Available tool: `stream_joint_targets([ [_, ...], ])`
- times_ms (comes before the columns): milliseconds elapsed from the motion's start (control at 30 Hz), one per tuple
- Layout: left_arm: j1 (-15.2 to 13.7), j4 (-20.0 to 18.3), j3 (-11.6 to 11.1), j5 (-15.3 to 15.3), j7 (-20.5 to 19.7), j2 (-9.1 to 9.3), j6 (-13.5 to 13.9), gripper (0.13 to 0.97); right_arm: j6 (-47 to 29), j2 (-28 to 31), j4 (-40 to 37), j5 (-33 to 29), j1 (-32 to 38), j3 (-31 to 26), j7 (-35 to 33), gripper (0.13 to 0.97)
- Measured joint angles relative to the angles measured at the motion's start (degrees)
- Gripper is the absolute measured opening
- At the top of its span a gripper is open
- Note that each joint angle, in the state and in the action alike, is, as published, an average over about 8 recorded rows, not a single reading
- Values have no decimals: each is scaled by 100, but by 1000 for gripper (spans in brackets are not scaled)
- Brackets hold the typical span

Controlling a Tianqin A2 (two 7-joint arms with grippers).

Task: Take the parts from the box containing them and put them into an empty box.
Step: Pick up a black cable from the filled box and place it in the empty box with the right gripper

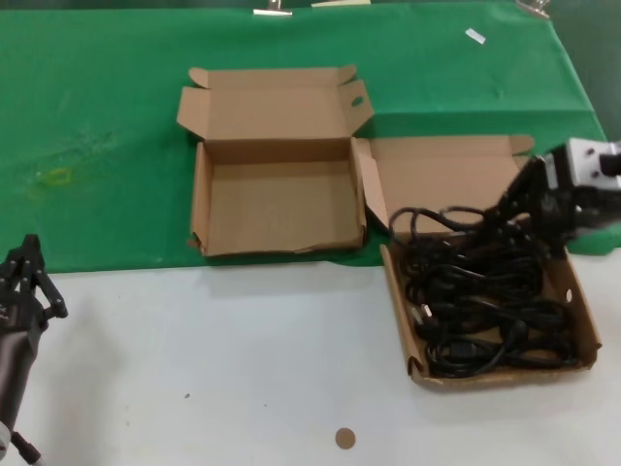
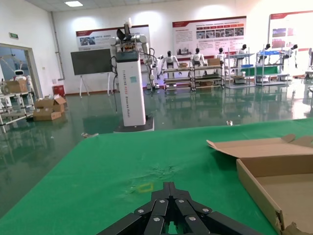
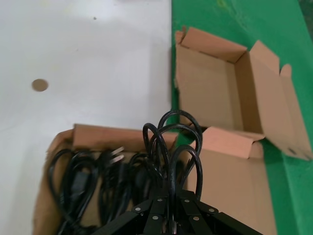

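Note:
The box containing the parts (image 1: 587, 313) lies at the right with its lid (image 1: 437, 170) folded back; it is full of coiled black power cables (image 1: 485, 316). My right gripper (image 1: 506, 209) hovers over that box's back edge, shut on a cable bundle (image 3: 173, 139) whose loops stick out past the fingertips toward the lid. In the right wrist view the right gripper (image 3: 171, 197) clamps the cable strands. The empty box (image 1: 277, 199) stands open just left of it, also visible in the right wrist view (image 3: 210, 93). My left gripper (image 1: 29, 250) is parked at the near left, shut (image 2: 169, 186).
Both boxes sit where the green cloth (image 1: 97, 126) meets the white tabletop (image 1: 194, 349). A small brown disc (image 1: 344, 439) lies on the white surface near the front. The empty box's lid flaps (image 1: 281, 97) stand up at its far side.

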Motion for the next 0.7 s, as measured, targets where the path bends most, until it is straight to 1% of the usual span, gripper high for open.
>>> stream_joint_targets([
  [233, 0, 0, 0, 0, 0, 0, 0, 144, 45, -630, -529, -291, 590, -267, -104, 158],
  [700, 0, 0, 0, 0, 0, 0, 0, 144, 445, -2084, -2071, -751, 1540, -818, -503, 158],
])
